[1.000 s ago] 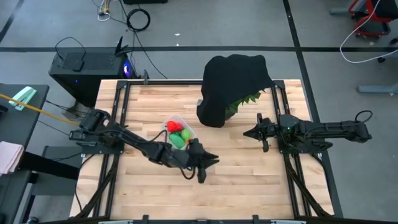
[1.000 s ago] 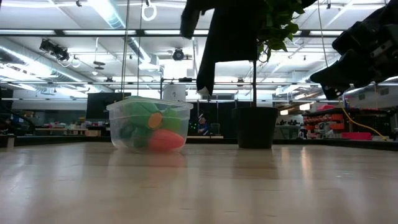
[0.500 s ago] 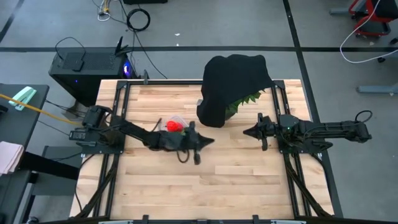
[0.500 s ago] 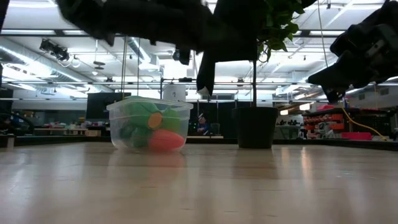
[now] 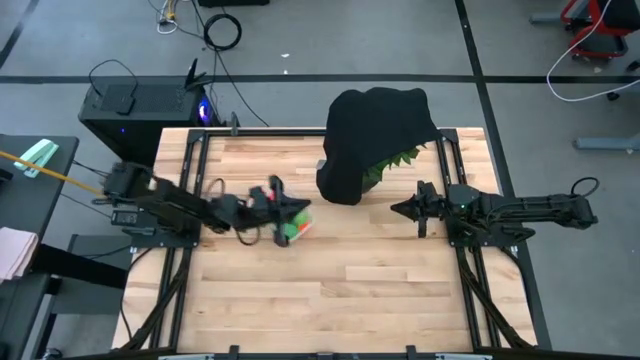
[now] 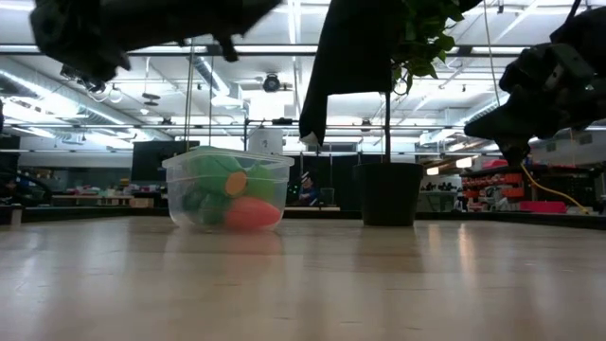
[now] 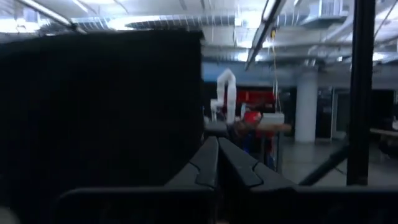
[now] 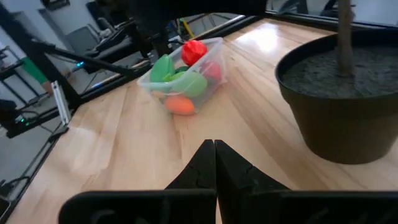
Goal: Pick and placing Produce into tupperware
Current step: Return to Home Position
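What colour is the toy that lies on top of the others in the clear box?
Red: the top toy in the tupperware shows best in the right wrist view.

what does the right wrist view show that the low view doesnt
Only the right wrist view: a look down into the tupperware, where a red toy sits on top of the green toys; the soil inside the pot; and the right tool close up, fingers shut.
Only the low view: the plant's leaves, and the right arm seen from outside, raised above the table.
Both: the tupperware holding produce, and the dark pot beside it on the wooden table.
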You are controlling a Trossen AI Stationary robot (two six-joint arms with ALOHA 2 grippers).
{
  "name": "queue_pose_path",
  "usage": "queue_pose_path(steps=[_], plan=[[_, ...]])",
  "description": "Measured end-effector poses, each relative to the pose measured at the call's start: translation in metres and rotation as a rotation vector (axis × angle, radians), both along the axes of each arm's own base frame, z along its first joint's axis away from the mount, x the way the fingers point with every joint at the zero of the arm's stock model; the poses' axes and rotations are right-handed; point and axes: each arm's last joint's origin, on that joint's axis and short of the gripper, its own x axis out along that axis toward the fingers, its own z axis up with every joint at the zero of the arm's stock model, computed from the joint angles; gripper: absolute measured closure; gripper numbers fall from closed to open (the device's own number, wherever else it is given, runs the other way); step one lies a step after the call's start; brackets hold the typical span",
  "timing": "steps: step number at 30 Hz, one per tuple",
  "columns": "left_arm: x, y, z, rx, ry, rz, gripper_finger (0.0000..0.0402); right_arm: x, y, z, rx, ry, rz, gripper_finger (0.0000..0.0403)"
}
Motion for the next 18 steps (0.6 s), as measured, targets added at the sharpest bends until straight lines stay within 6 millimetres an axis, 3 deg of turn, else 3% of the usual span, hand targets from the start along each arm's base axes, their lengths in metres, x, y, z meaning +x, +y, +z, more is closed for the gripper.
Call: queue_pose_path(steps=[9,18], plan=[[-0.084,0.024,0.003,-0.019,-0.104,0.004,0.0394,0.001,-0.001,-0.002,0.083,0.009,-0.054,0.0403],[-0.131,0.037,-0.023,-0.025,-0.116,0.042,0.0392,0.006,-0.002,-0.015,0.221,0.133,-0.116,0.0401]])
